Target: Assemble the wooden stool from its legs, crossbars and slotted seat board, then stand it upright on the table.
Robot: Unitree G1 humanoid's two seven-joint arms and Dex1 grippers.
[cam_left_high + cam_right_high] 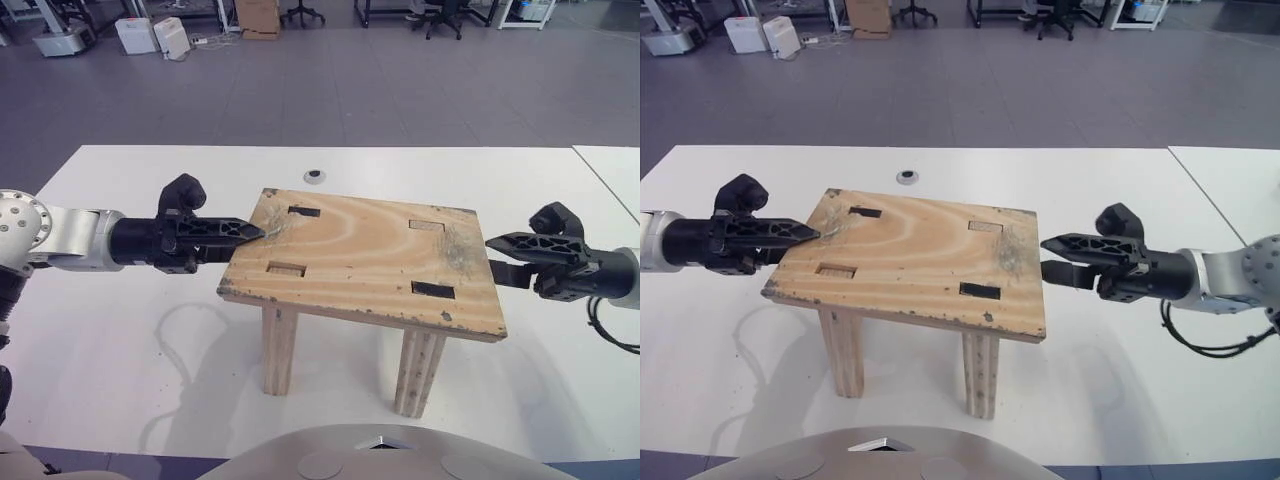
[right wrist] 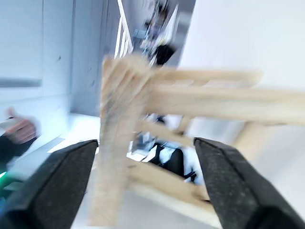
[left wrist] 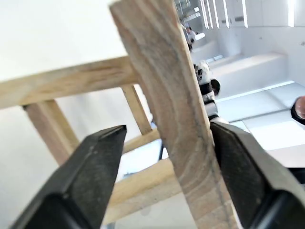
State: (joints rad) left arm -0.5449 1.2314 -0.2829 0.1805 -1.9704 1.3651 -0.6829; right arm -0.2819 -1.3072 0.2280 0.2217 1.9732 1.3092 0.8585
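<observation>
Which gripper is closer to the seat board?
Left. The left gripper straddles the seat board at its left edge; the right gripper sits open just off the right edge.

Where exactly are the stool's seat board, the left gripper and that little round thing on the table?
seat board (image 1: 360,255): left eye view, middle of its top face.
left gripper (image 1: 256,231): left eye view, between its fingertips.
round thing (image 1: 315,176): left eye view, its centre.

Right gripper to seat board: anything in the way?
Nothing visible. The right gripper, open, sits just off the seat board's right edge at board height, with only air over bare table between them. The small disc lies on the table behind the board, off that line.
</observation>
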